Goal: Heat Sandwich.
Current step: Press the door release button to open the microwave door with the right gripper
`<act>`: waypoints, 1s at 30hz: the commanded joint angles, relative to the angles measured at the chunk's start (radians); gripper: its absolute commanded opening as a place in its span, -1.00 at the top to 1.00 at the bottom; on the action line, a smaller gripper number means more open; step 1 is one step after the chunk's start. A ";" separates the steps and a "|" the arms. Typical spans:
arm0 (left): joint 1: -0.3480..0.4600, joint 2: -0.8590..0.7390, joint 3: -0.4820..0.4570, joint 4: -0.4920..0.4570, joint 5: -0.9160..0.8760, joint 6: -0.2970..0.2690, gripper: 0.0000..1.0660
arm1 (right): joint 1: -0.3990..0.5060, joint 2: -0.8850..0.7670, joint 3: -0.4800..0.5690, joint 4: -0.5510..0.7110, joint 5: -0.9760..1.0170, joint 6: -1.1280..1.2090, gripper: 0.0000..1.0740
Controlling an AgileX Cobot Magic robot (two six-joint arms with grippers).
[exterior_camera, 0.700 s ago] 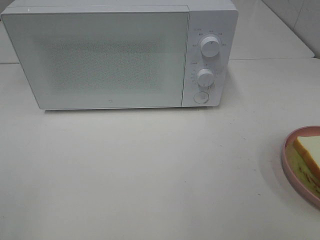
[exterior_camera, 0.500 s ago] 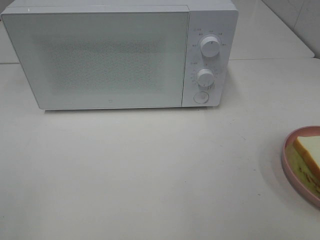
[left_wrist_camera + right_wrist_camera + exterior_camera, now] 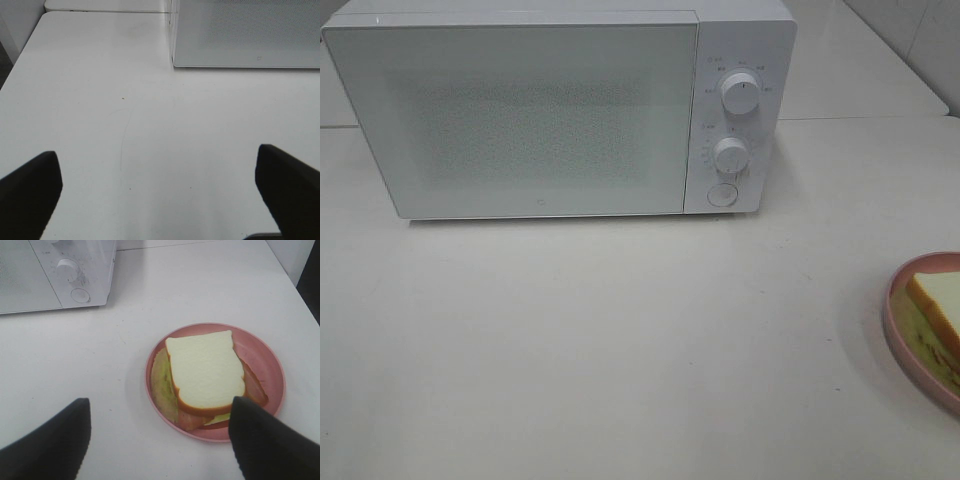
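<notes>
The microwave is white, and its door has a fine grey speckled pattern. Its knobs are white too. The surface is plain off-white. The plate is pink. The sandwich has cream-white bread with a tan crust, and a pale green and reddish filling. The left hand and the right hand are black.

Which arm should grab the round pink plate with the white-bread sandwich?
The right, probably. The right gripper, open, hangs right beside the round pink plate holding the white-bread sandwich; the left gripper sits away by the white microwave.
</notes>
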 commanded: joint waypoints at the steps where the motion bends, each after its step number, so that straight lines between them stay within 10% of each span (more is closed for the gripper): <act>1: 0.001 -0.020 0.002 -0.001 -0.010 -0.002 -0.83 | 0.001 -0.026 0.003 -0.003 -0.005 0.001 -0.38; 30: 0.001 -0.020 0.002 0.000 -0.010 -0.007 -0.83 | 0.001 -0.026 0.003 -0.003 -0.007 -0.002 -0.38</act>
